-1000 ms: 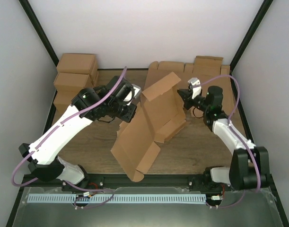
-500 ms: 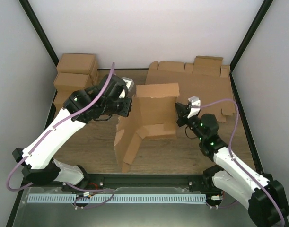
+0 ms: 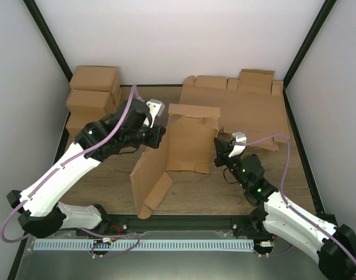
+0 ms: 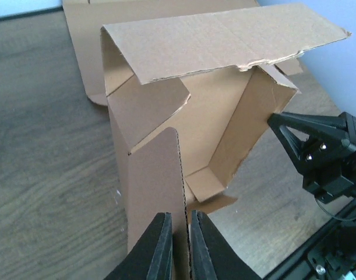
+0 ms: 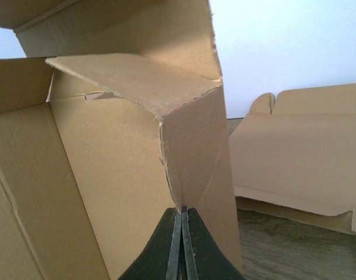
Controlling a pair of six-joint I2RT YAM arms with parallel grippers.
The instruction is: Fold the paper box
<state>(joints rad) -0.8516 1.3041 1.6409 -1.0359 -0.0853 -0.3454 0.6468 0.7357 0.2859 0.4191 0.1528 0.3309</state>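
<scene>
The paper box (image 3: 186,146), a brown die-cut cardboard piece, stands partly folded at the table's middle, with a long flap (image 3: 148,181) hanging toward the front. My left gripper (image 3: 156,135) is slightly open and opening around its left wall; in the left wrist view the fingers (image 4: 178,248) straddle the panel's edge (image 4: 157,192). My right gripper (image 3: 219,147) is shut on the box's right edge; in the right wrist view the jaws (image 5: 180,236) are pressed together at the foot of a folded wall (image 5: 195,157). The right gripper also shows in the left wrist view (image 4: 317,151).
A sheaf of flat cardboard blanks (image 3: 247,105) lies at the back right, also in the right wrist view (image 5: 300,157). Finished brown boxes (image 3: 93,93) are stacked at the back left. Black frame posts line both sides.
The box has swung more upright and shifted toward the front, its long flap dropping lower. My right gripper moved down and toward the near edge with it. My left gripper shifted slightly.
</scene>
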